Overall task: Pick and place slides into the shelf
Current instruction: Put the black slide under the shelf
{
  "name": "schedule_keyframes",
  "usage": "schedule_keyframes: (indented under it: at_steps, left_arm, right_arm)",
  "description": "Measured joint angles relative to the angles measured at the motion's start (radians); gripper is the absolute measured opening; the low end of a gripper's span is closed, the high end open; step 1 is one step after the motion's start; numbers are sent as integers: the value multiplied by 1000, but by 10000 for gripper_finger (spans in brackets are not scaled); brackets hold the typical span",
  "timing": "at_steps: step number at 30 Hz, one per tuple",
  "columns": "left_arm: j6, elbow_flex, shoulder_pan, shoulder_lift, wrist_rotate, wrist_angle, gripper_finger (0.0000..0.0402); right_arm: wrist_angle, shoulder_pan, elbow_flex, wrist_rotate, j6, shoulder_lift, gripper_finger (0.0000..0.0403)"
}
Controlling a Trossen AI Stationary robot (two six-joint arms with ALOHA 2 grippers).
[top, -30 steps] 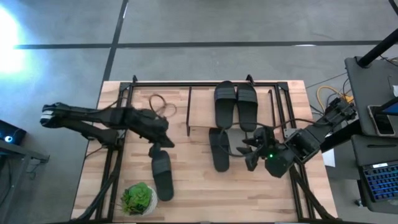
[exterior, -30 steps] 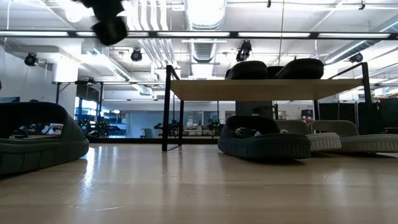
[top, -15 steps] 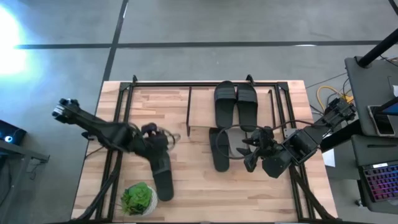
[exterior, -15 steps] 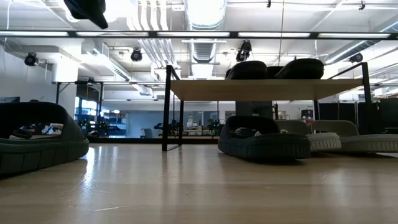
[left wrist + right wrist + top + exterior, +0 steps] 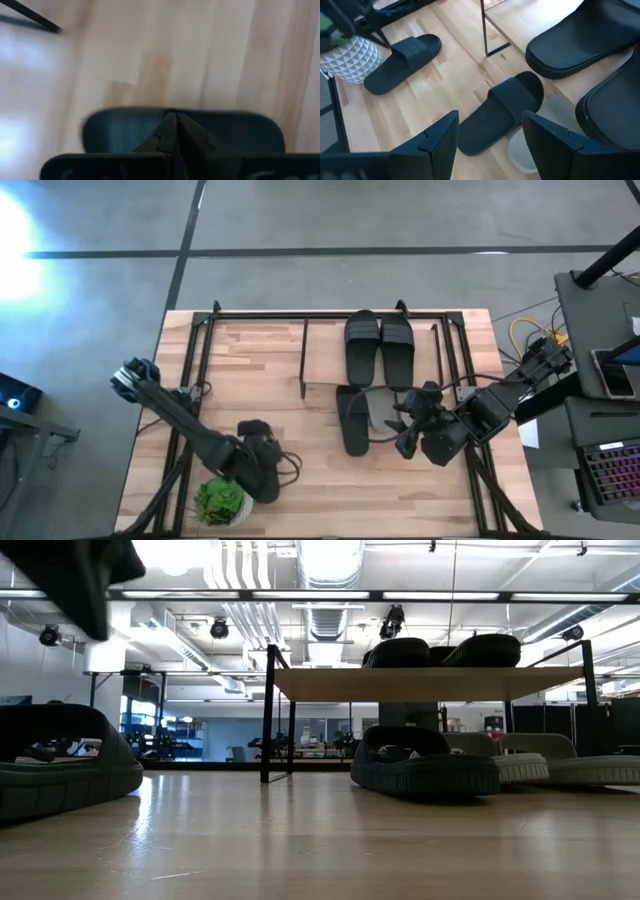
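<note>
Looking straight down, we've got one black pair (image 5: 380, 348) parked on the shelf's (image 5: 322, 350) wooden top board. Just in front of it, a single dark slide (image 5: 352, 418) lies on the table (image 5: 460, 480), with a light grey one (image 5: 378, 408) beside it. The right gripper (image 5: 412, 420) hovers next to those two, fingers spread, we think. The left gripper (image 5: 262, 465) sits over the lone dark slide (image 5: 268, 485) by the potted plant (image 5: 221, 500).

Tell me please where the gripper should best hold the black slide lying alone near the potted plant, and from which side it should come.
Probably by the wide strap: the lone black slide lies flat, sole down, so its strap arches above the footbed and one finger could slip under it. Coming from above looks best, with the potted plant close beside its end. The left gripper, its fingers shut, is over it.
</note>
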Motion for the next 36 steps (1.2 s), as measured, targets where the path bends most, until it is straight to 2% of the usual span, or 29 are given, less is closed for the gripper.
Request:
schedule_keyframes:
  at_steps: [5,10,19,22,27,29,32,36]
  left_arm:
    - [5,10,-3,74,181,50,0]
    - [-3,48,-6,91,216,71,0]
    - [-47,62,-1,73,185,68,5]
    - [-50,62,1,73,187,62,31]
    - [-119,62,3,73,182,43,104]
    - [-112,65,-1,76,125,23,127]
    - [-124,73,-12,89,34,-44,137]
    - [-153,85,-18,131,17,-144,139]
  right_arm:
    - [-1,0,0,0,-20,0,210]
    - [-24,0,0,1,-23,0,210]
    - [-74,0,-9,11,-22,0,210]
    - [-74,0,-21,11,-22,0,210]
    - [-74,0,-52,11,-20,0,210]
    - [-74,0,-62,11,-20,0,210]
    - [-76,0,-70,11,-21,-1,210]
    - [-79,0,-70,11,-23,-1,210]
